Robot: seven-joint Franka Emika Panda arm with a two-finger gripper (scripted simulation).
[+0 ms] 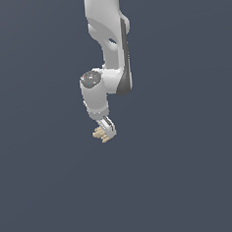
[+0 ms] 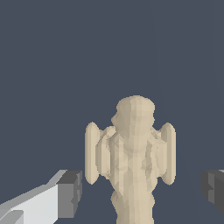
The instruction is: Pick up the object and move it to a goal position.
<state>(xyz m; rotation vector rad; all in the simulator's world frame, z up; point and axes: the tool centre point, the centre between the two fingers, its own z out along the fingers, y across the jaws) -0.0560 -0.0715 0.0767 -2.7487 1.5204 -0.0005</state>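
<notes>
**Jaws wide, object between them, nothing gripped yet**

While the arm [image 1: 105, 45] hangs straight down over the plain dark floor [image 1: 45, 192], its gripper [image 1: 105, 134] sits low with the tan lumpy object [image 1: 100, 135] right at its tips, on the exterior view's left of the white finger; whether the object rests on the floor or is lifted off it cannot be told, since the floor gives no shadow or edge. From the wrist view the object [image 2: 133, 157] stands between the two dark finger pads [image 2: 70, 192], with clear gaps on both sides; the jaws are spread and touch nothing. No goal marker shows in either view.

My judgement of the risks: the object is ridged and uneven, so pads closing on the thin outer flanges rather than the thick core could twist it or squeeze it out sideways; it also sits nearer one pad than the other, so that pad may push it before the other arrives; closing too high may catch only the rounded top, which could slip.
</notes>
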